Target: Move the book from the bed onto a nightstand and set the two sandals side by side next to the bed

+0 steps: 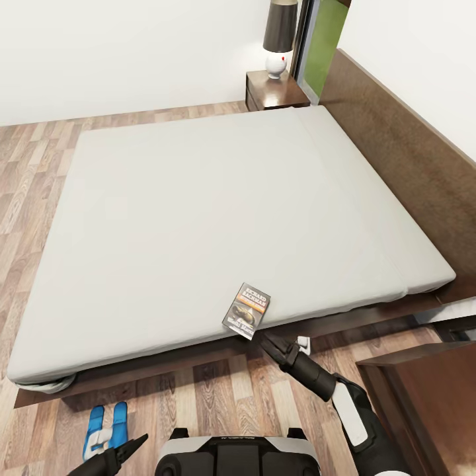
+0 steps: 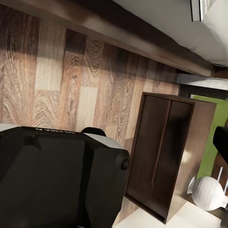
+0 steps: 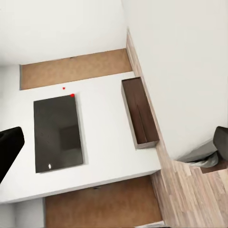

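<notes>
The book [image 1: 247,311] lies at the bed's [image 1: 198,218] near edge, just beyond the right gripper [image 1: 276,345], whose jaws are parted.

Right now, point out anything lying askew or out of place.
The book lies tilted at the near edge of the bed, one corner overhanging the mattress. The two sandals already sit side by side on the floor by the bed.

Bedroom surroundings with wood-plank floor [image 1: 218,390] and plain white walls [image 1: 119,46].
A lamp [image 1: 280,36] with dark shade and white base stands far right, beside a green window strip [image 1: 327,39]; a dark-brown cabinet [image 1: 423,396] sits near right.
</notes>
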Controlling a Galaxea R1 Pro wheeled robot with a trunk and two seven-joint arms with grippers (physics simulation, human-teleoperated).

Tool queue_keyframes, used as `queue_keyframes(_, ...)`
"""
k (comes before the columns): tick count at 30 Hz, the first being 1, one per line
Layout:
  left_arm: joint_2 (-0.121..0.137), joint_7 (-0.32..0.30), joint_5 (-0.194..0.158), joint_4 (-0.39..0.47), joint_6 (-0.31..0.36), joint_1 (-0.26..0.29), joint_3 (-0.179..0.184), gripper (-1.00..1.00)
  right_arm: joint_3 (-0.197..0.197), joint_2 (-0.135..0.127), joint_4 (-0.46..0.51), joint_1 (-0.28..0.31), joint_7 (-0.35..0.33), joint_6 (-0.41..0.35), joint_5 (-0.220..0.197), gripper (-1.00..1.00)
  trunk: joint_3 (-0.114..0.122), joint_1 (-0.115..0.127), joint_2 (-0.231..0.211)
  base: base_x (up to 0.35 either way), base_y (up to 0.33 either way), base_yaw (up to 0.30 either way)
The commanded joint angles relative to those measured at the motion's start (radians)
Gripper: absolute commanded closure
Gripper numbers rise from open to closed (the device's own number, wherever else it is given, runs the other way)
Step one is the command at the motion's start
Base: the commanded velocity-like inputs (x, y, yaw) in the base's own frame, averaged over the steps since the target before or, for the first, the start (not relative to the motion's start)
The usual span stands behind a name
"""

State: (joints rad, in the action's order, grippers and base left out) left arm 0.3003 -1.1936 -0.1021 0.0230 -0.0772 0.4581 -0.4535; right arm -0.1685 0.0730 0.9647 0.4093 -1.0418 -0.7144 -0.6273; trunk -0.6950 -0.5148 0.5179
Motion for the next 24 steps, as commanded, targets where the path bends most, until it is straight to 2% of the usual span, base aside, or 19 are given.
queue_keyframes(1,0.0,-0.002,-0.01,-0.002,-0.008,0.001,0.009,-1.0,-0.002,0.001,0.0,0.001,-0.003,-0.006,-0.003,-1.0,-0.001,0.0,0.001,0.0,0.0,0.0)
queue_keyframes(13,-0.002,-0.001,-0.009,-0.002,-0.008,0.001,0.009,-1.0,-0.003,0.007,-0.004,0.0,0.003,0.019,-0.005,-1.0,-0.001,0.0,0.001,0.0,0.0,0.0)
queue_keyframes(19,-0.003,-0.001,-0.009,-0.002,-0.008,0.001,0.009,-1.0,-0.003,0.008,-0.026,0.0,0.005,0.14,-0.003,-1.0,-0.001,0.0,0.001,0.0,0.0,0.0)
queue_keyframes(24,-0.003,-0.001,-0.008,-0.002,-0.009,0.001,0.009,-1.0,-0.003,0.008,-0.087,0.0,0.005,0.164,-0.005,-1.0,-0.001,0.0,0.001,0.0,0.0,0.0)
